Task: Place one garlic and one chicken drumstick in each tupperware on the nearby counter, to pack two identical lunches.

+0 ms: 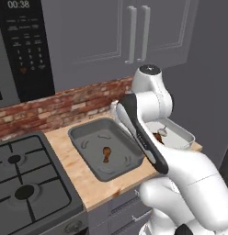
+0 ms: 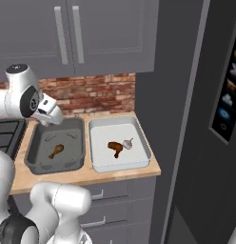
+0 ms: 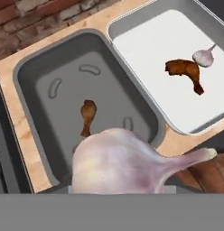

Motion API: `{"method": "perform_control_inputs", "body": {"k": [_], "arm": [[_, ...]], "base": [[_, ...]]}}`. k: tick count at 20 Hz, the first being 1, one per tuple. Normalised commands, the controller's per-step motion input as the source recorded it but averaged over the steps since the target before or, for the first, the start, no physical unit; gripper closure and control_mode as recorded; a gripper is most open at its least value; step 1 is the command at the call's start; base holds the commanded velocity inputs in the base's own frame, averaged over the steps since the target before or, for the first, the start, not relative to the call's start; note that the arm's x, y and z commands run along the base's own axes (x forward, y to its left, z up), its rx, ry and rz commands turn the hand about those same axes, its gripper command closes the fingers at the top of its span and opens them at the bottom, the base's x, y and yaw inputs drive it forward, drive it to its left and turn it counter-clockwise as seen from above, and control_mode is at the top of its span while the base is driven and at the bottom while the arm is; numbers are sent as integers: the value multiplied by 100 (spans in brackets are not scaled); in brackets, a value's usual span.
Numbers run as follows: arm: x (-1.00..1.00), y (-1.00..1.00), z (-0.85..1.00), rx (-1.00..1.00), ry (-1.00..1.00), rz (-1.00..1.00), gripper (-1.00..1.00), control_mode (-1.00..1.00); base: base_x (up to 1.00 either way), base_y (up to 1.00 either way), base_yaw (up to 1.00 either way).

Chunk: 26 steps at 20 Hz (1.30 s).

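Counter (image 3: 23,131); hand view: gripped garlic (image 3: 127,167) close-up

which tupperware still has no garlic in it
The darker tupperware, nearer the stove: it holds one chicken drumstick alone. The paler tupperware already has a drumstick and a garlic.

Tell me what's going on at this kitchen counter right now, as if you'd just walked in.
A white robot arm is packing two lunches. Its gripper holds a garlic bulb in its jaws above the darker tray, which has one chicken drumstick in it. The paler tray beside it already has a drumstick and a garlic, lying close together. Both trays sit side by side on the wooden counter, next to the stovetop. The held garlic looks meant for the darker tray.
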Motion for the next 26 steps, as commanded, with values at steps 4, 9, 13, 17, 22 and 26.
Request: {"method": "perform_control_inputs", "body": {"k": [4, 9, 13, 17, 22, 26], "arm": [[100, 28, -100, 1, 14, 0, 100, -100], [100, 36, -98, -1, 17, -1, 100, -100], [100, 1, -74, -1, 1, -8, 100, -100], [100, 0, -84, -4, 0, -7, -100, -100], [71, 2, -36, -7, 0, -11, -100, -100], [25, 2, -7, -2, 0, -9, -100, -100]], "base": [[0, 0, 0], [0, 0, 0], [0, 0, 0], [0, 0, 0], [0, 0, 0], [0, 0, 0]]}}
